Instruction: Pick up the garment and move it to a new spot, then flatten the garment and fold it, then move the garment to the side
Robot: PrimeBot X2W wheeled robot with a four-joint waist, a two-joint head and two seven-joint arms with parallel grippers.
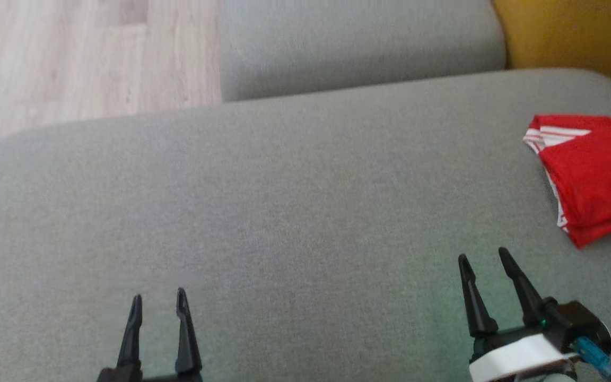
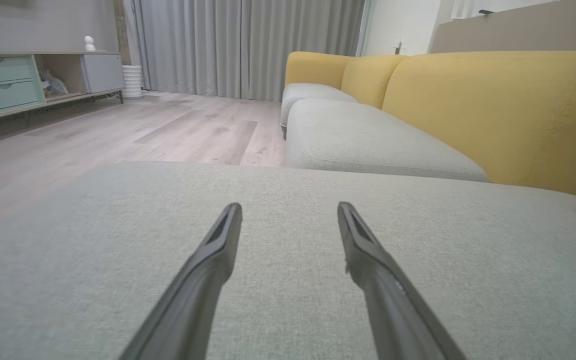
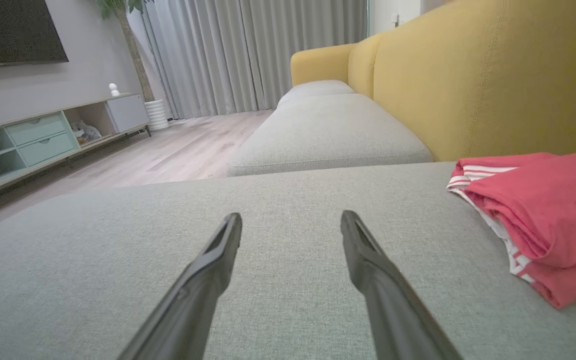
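While left gripper (image 1: 158,294) and right gripper (image 1: 483,253) hang empty, spread, red striped cloth garment (image 1: 597,170) at 3 o'clock looks limp, light: pinch folded edge.

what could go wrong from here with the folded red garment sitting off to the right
1. The open right end effector stands near the folded red cloth garment with white striped trim; swinging right, it might snag the striped edge and undo the fold.
2. The garment runs past the head view's right edge, so how much of the grey fabric sofa cushion lies beyond it cannot be told; a nudge might push it off.
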